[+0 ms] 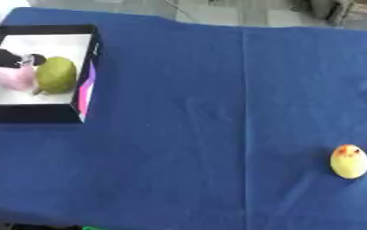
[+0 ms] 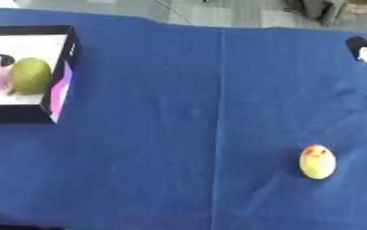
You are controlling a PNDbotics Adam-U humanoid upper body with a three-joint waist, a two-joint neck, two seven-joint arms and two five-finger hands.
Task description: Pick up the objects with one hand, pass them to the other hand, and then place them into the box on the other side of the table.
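A yellow egg-shaped object [image 1: 349, 161] with an orange-red patch on top lies alone on the blue cloth at the near right. The black box [image 1: 29, 114] with a white floor stands at the far left. Inside it lie a green pear-like fruit [image 1: 57, 75] and a pink object [image 1: 13, 77] side by side. A dark shape, apparently my left hand [image 1: 2, 57], comes in from the left edge just above the pink object; its state is unclear. A black and pale shape at the right edge, apparently my right hand [image 2: 361, 45], is far from the yellow object.
The blue cloth [image 1: 202, 112] covers the whole table, with a wide bare stretch between the box and the yellow object. Grey floor [image 1: 217, 11] shows beyond the far edge. The box has a pink and purple side panel [image 1: 86, 85].
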